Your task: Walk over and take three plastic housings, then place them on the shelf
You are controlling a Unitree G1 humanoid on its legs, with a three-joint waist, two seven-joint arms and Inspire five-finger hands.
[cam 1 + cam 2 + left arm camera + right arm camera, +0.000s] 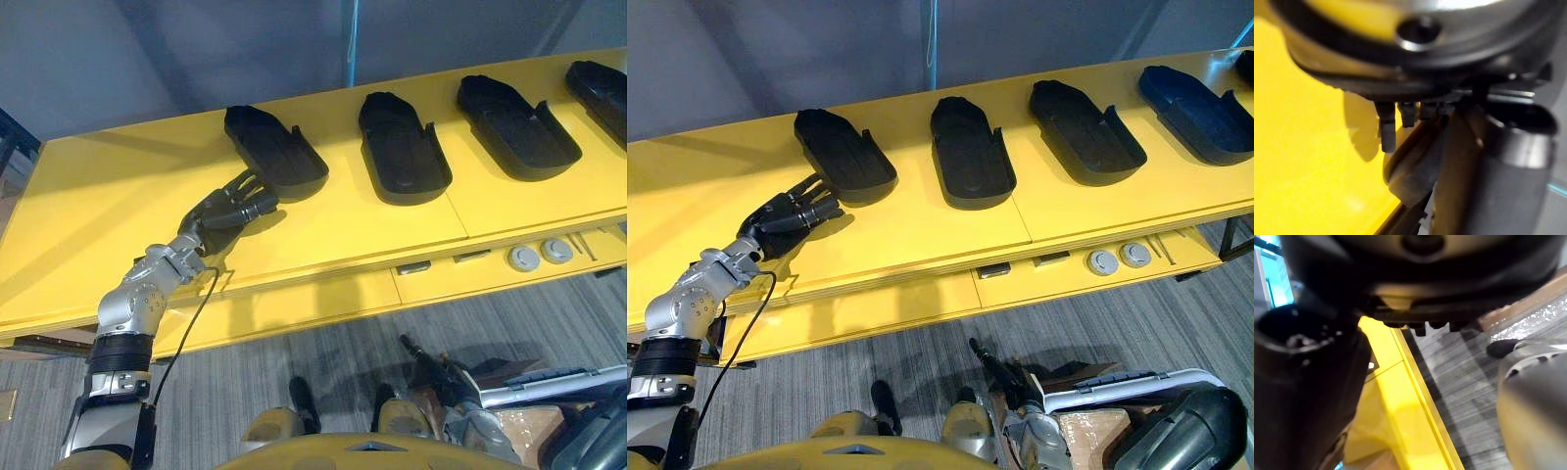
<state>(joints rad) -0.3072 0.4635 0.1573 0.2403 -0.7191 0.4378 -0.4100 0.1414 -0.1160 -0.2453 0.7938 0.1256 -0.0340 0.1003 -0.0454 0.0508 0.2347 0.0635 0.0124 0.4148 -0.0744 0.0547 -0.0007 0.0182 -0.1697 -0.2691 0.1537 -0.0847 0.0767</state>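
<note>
Four black plastic housings (402,147) lie in a row on the yellow shelf (118,196) in the left eye view, the last cut by the frame. The left hand (220,211) stretches forward on a bent arm, its fingers nearly straight and slightly apart, tips at the near end of the leftmost housing (279,147). The right eye view shows that fourth housing whole, plus two grey discs (1102,261) on the lower ledge and the right hand (1014,382) hanging low above the grey carpet (872,362). The left wrist view shows fingertips (1387,132) beside the housing's dark wall. From the right wrist view I cannot tell how that hand's fingers stand.
</note>
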